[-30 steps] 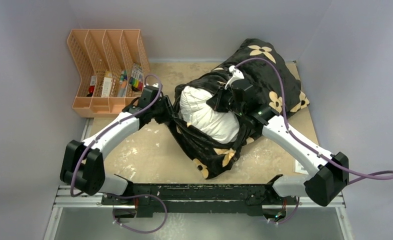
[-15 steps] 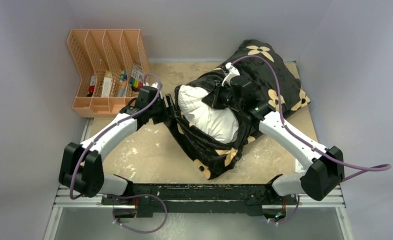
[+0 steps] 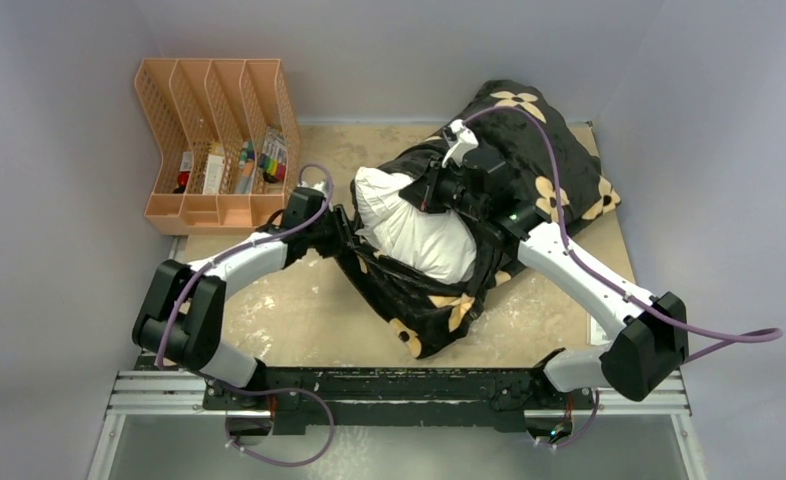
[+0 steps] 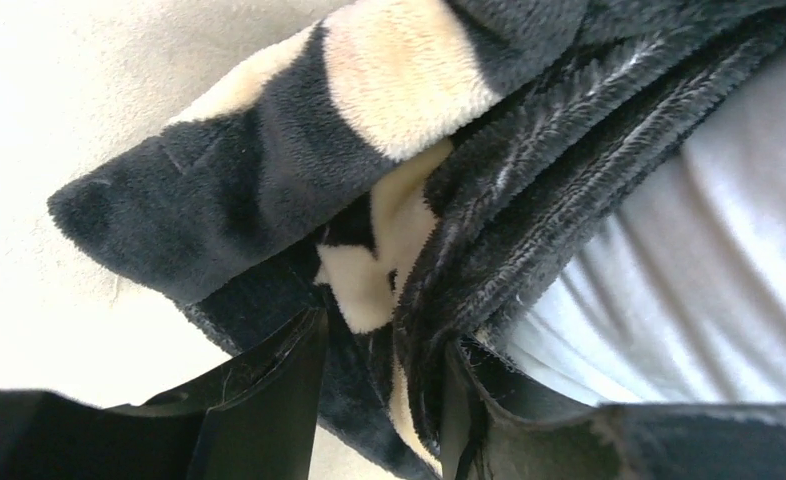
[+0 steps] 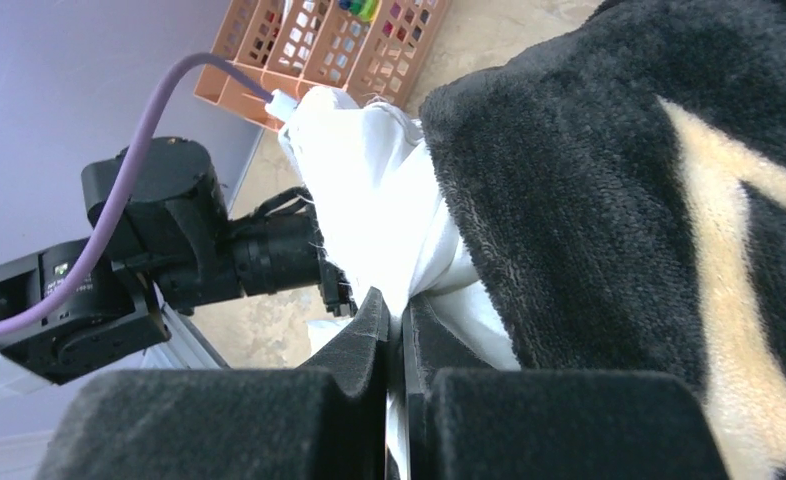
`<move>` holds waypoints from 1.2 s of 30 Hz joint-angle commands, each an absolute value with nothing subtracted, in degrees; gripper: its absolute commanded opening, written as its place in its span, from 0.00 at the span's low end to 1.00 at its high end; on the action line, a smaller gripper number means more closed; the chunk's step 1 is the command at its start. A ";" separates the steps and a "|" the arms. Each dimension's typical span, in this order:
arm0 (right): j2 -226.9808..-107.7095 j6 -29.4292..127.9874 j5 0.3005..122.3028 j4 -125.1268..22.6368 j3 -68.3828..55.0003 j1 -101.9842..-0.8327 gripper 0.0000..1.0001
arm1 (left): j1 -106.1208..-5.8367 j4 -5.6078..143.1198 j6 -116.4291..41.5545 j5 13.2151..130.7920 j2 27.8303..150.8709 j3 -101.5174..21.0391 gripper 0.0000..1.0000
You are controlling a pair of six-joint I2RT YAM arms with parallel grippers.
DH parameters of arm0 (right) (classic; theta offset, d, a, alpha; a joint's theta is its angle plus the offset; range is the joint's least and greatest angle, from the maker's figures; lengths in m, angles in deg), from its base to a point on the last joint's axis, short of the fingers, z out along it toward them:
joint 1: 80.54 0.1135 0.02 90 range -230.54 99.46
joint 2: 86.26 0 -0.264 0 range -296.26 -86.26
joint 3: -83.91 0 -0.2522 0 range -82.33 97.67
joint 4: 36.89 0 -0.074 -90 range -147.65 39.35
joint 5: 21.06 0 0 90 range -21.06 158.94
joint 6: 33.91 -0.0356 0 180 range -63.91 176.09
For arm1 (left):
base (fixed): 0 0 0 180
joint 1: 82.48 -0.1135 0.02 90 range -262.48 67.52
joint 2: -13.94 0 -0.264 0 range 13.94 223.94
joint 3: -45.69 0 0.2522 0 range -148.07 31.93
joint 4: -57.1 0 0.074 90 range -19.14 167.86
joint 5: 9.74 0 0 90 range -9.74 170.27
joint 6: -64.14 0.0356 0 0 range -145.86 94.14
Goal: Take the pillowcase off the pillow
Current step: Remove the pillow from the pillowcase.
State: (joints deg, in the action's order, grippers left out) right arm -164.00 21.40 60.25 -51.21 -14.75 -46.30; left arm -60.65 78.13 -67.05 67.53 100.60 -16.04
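Orange rack (image 3: 156, 120) left of pillow (image 3: 419, 235), pillowcase (image 3: 579, 170) half-on

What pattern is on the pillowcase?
The pillowcase is black plush with tan flower and four-point star motifs, best seen in the top external view.

left arm (image 3: 239, 255): elbow drawn in toward the middle, folded tighter than a second ago
left gripper (image 3: 343, 226): lowered, still at the mouth of the pillowcase (image 3: 529, 140)
right arm (image 3: 579, 275): elbow moved a little leftward
right gripper (image 3: 431, 190): carried back and left with the white cloth it pinches
pillow (image 3: 419, 235): bare end pulled leftward, one corner now poking out farther
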 commanded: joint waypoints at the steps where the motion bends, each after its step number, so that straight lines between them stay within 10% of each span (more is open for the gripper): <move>1: -161.06 20.69 68.17 -38.61 -9.09 -47.53 0.00 | -61.17 85.17 -65.30 76.66 99.71 -10.28 0.44; 6: -176.23 22.93 70.11 -72.47 9.52 -47.83 0.01 | -61.21 88.97 -68.46 76.13 91.52 -15.65 0.59; 12: -174.94 23.90 62.37 -67.98 3.66 -47.83 0.08 | -61.38 98.23 -65.43 86.18 82.65 -26.74 0.75; 26: -181.81 24.11 47.35 -65.36 5.69 -48.06 0.15 | -61.38 94.17 -67.24 70.21 82.09 -28.68 0.81; 33: -178.05 26.92 46.96 -69.04 5.54 -48.10 0.37 | -61.23 88.97 -68.51 64.17 91.93 -35.09 0.83; 36: -173.58 27.27 50.43 -70.85 1.29 -48.08 0.62 | -61.29 86.00 -68.85 64.69 94.27 -34.30 0.83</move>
State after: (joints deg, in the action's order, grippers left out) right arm -180.57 24.76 48.74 -68.47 3.32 -47.94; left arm -61.09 93.19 -67.42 67.60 92.60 -32.49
